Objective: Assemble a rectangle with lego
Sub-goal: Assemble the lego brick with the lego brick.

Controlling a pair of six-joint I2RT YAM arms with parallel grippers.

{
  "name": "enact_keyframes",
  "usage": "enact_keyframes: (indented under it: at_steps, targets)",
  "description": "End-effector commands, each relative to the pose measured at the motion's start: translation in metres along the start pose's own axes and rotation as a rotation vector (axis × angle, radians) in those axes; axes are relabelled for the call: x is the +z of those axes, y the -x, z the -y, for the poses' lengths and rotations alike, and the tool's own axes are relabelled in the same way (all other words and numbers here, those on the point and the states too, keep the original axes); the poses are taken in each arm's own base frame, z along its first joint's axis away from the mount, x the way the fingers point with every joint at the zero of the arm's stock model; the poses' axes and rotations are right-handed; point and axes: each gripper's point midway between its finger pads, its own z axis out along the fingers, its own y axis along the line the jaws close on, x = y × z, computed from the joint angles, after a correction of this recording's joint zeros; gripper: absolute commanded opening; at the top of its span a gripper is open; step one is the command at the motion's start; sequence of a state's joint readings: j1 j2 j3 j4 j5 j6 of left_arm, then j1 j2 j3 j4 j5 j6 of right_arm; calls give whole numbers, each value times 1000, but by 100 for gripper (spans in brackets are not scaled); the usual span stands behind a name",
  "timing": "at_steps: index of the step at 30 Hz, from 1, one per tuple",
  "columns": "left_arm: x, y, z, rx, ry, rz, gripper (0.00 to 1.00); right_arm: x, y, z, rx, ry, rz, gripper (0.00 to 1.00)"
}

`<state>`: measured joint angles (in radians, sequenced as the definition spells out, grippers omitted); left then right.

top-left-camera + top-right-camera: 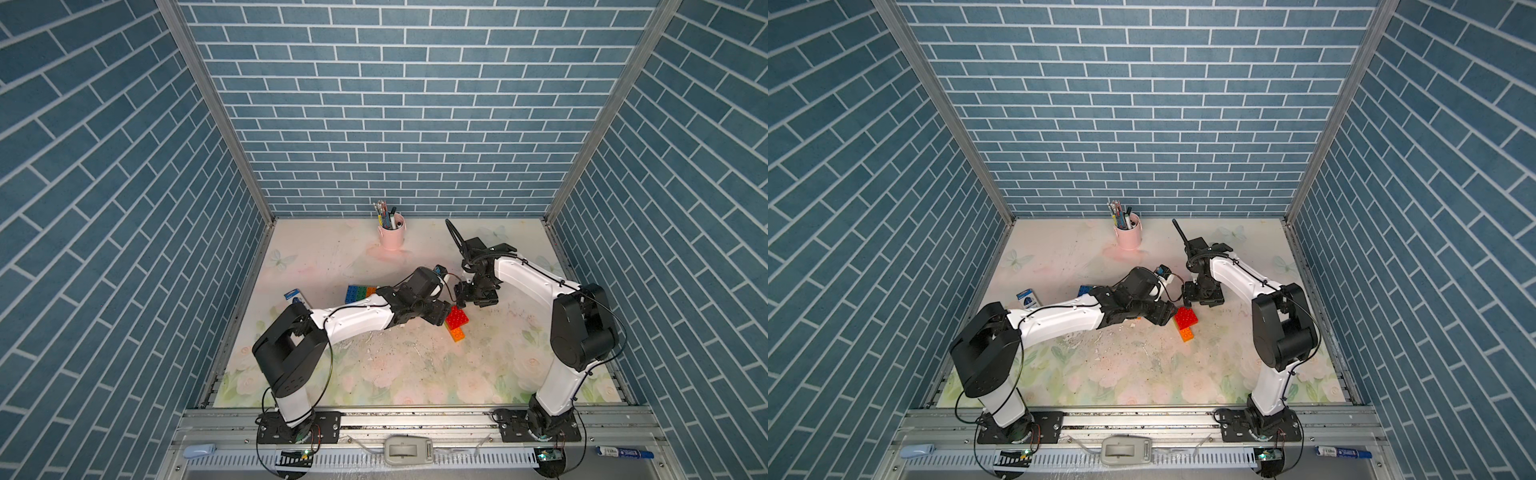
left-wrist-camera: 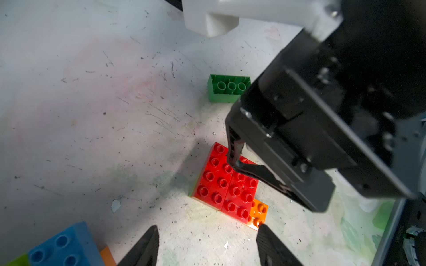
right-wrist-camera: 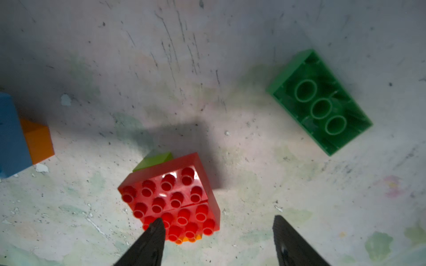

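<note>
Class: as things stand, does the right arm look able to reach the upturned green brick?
Probably yes: the green brick lies alone on the table, with nothing between it and the open, empty right gripper.

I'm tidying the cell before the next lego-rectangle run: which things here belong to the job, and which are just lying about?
Belongs to the job:
red bricks stacked on an orange brick
upturned green brick
row of blue, green and orange bricks

Just lying about:
pink pen cup
small blue box
blue marker on the front rail
</note>
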<state>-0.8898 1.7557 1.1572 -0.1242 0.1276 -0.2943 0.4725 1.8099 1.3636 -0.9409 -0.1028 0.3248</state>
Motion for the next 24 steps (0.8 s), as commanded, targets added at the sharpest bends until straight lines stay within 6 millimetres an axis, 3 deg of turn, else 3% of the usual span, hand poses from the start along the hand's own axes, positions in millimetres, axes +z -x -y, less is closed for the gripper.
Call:
enact_keyframes:
  at_steps: [1, 7, 15, 24]
  targets:
    - [0, 2, 0, 9, -2, -7, 65, 5, 2, -11, -17, 48, -3, 74]
    - [14, -5, -1, 8, -9, -31, 60, 10, -4, -15, -37, 51, -25, 74]
    - [18, -3, -3, 4, -10, -24, 55, 20, -12, -20, -64, 37, -63, 73]
    - [-2, -9, -23, -28, 23, -1, 53, 53, -24, -7, -87, -71, -130, 72]
